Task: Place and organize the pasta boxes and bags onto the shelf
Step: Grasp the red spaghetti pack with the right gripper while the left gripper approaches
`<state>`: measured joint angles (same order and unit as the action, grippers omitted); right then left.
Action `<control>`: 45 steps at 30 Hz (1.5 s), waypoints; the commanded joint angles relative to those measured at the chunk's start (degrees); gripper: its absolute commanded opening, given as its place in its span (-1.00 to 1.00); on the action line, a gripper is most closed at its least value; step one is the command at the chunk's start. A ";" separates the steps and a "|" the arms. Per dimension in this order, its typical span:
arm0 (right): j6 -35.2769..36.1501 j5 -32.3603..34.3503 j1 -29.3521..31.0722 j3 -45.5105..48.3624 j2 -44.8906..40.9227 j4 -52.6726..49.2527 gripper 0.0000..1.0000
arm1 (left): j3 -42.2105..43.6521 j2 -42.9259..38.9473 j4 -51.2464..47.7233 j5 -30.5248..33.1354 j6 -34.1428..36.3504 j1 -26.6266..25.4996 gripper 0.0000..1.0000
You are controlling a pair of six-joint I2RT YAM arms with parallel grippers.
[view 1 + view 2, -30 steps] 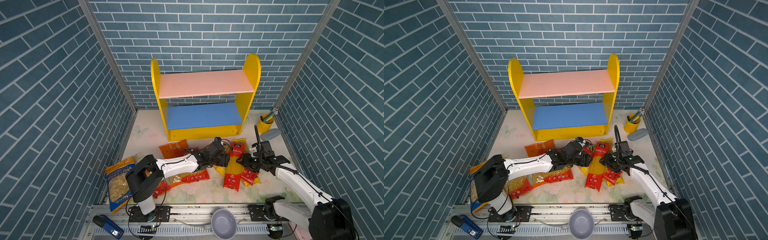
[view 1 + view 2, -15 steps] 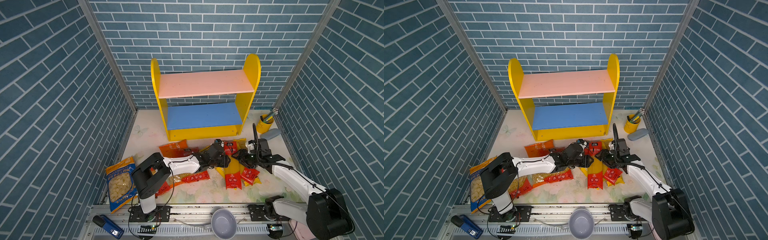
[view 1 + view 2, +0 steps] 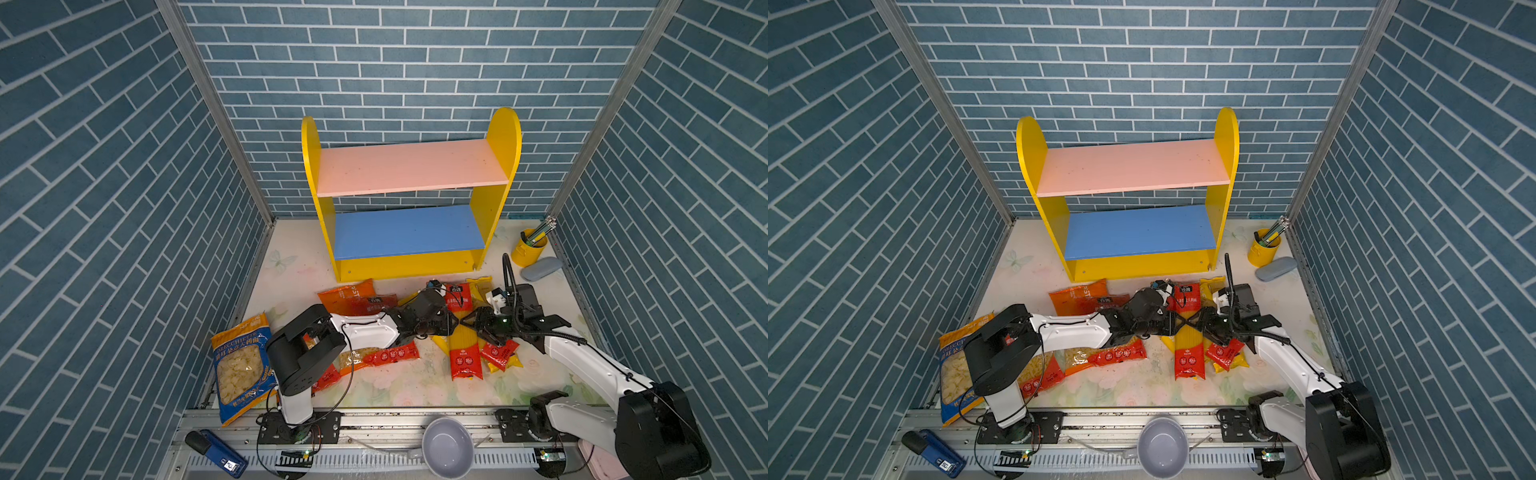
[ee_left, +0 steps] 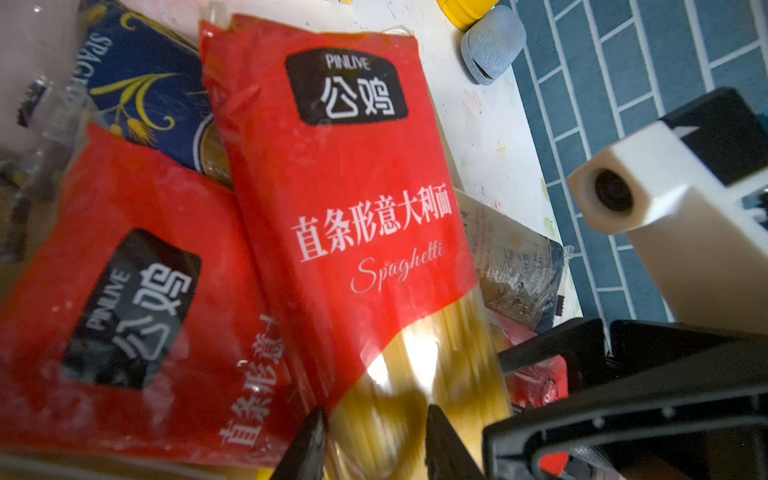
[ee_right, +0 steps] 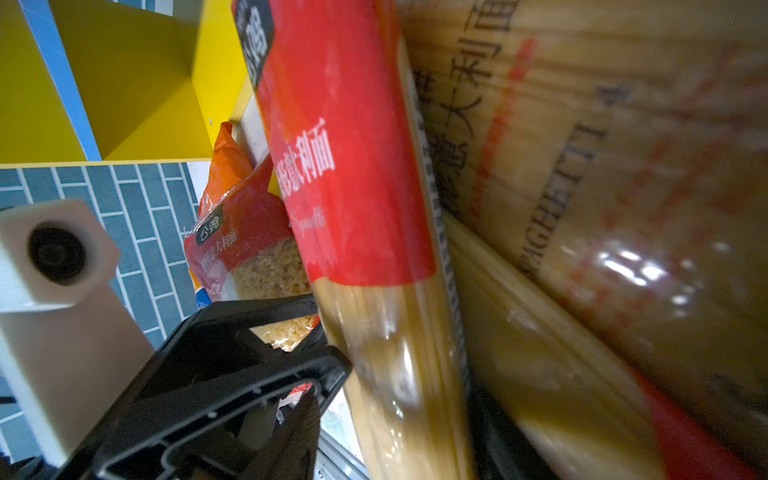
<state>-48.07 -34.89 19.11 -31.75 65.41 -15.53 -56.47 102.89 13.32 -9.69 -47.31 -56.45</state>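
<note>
In both top views the shelf (image 3: 409,195) stands at the back wall with its pink and blue boards bare, so none of the pasta packs has been put away; they lie scattered on the table (image 3: 291,266) in front of it. The left gripper (image 3: 451,325) and right gripper (image 3: 467,322) meet from opposite sides over the middle of one long red spaghetti pack (image 3: 464,332), which lies with its length pointing toward the shelf, probably so that two arms can share a long, floppy load. An orange bag (image 3: 1084,297) lies near the shelf's base, and a blue-orange bag (image 3: 957,365) leans at the left wall, well apart from the others. In the left wrist view the left gripper's dark fingers (image 4: 307,444) stand on either side of the pack's clear, pasta-filled section, closed in close to it but with contact not clearly shown, so whether they grip it cannot be told. A second red pack (image 4: 137,291) and a dark-blue pack (image 4: 145,91) lie beside it. In the right wrist view the red pack (image 5: 353,166) runs past the camera; the right gripper's own fingers show on either side of it there, but its hold cannot be judged.
</note>
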 commanded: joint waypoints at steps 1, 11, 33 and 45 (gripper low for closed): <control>-0.40 -6.05 0.66 -0.39 1.26 2.92 0.12 | 2.06 0.28 1.38 -0.46 -0.32 0.06 -0.22; -5.76 -4.71 1.27 4.66 3.17 14.12 0.02 | 5.75 -0.01 5.35 -0.72 -2.30 0.48 -0.31; -8.57 0.88 3.58 2.84 2.63 18.40 -0.72 | 11.66 -13.39 3.59 -1.96 0.14 3.91 -0.23; -9.48 -1.19 5.00 -2.34 -2.33 15.78 -1.00 | 15.86 -28.72 0.18 -2.72 0.35 9.89 0.22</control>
<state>-55.75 -34.65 23.35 -29.02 65.84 -2.13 -41.32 76.77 15.92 -11.90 -47.79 -47.29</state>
